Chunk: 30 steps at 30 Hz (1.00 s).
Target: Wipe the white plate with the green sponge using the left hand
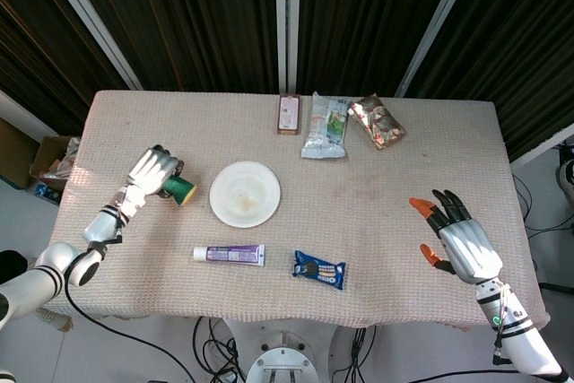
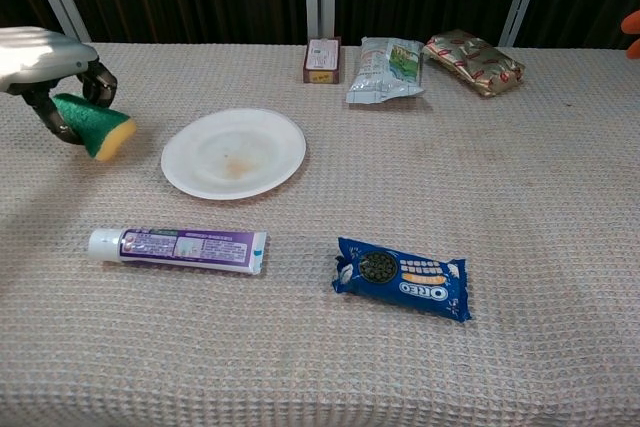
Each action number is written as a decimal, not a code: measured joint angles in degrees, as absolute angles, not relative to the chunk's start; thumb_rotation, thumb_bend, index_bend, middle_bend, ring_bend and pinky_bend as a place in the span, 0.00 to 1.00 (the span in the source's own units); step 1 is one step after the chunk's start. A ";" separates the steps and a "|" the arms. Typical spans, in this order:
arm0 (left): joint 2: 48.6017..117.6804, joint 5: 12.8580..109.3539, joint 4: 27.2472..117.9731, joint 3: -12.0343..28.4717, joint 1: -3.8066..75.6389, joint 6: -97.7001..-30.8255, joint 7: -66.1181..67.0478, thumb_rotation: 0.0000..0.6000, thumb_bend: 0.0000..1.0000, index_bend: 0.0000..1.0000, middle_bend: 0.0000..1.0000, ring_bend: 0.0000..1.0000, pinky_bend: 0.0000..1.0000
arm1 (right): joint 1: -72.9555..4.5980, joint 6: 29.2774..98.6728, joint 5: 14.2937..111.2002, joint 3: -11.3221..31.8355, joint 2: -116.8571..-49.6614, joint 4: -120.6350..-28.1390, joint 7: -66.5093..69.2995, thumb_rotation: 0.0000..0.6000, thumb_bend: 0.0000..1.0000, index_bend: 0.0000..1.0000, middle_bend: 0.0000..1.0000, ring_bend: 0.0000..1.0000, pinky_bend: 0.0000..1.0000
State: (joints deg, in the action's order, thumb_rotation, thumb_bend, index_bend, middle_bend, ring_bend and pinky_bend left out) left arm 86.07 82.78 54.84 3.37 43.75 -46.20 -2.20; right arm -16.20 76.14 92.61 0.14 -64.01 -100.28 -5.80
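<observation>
My left hand (image 1: 151,170) (image 2: 45,59) grips the green sponge (image 1: 178,189) (image 2: 96,124), which has a yellow underside, and holds it tilted just above the cloth, left of the plate. The white plate (image 1: 245,194) (image 2: 234,152) lies on the table left of centre, with a faint brownish smear in its middle. My right hand (image 1: 462,239) hovers open at the table's right side, fingers spread and nothing in it; only an orange fingertip (image 2: 632,22) of it shows in the chest view.
A toothpaste tube (image 1: 230,255) (image 2: 178,248) lies in front of the plate and a blue Oreo pack (image 1: 319,269) (image 2: 403,278) to its right. Along the far edge sit a small box (image 1: 289,114), a clear snack bag (image 1: 325,127) and a foil packet (image 1: 377,120).
</observation>
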 measured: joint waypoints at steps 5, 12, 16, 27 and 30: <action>83.64 81.13 62.28 4.45 44.13 -47.18 9.04 1.00 0.17 0.55 0.53 0.42 0.31 | -16.56 75.38 92.57 0.24 -64.34 -99.58 -5.07 1.00 0.26 0.13 0.18 0.00 0.00; 82.85 70.54 74.06 7.56 47.53 -45.97 32.50 1.00 0.22 0.54 0.54 0.43 0.33 | -16.60 75.32 92.65 0.33 -64.27 -98.69 -3.74 1.00 0.26 0.13 0.18 0.00 0.00; 84.59 60.63 76.80 8.75 51.39 -45.53 45.94 1.00 0.25 0.54 0.55 0.45 0.34 | -16.30 75.65 92.52 0.34 -63.96 -98.16 -2.83 1.00 0.26 0.13 0.18 0.00 0.00; 94.12 34.53 80.37 6.57 64.99 -51.45 77.14 1.00 0.28 0.54 0.57 0.48 0.35 | -16.12 75.59 92.21 0.46 -64.14 -96.44 -0.81 1.00 0.26 0.13 0.18 0.00 0.00; 97.62 30.02 80.24 5.48 68.42 -54.30 82.29 1.00 0.28 0.54 0.57 0.48 0.36 | -16.14 75.49 92.10 0.52 -64.11 -96.33 -0.57 1.00 0.26 0.13 0.18 0.00 0.00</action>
State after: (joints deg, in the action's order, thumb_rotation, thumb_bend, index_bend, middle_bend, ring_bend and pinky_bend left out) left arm 97.62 30.02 80.24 5.48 68.42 -54.30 82.29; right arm -16.14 75.49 92.10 0.52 -64.11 -96.33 -0.57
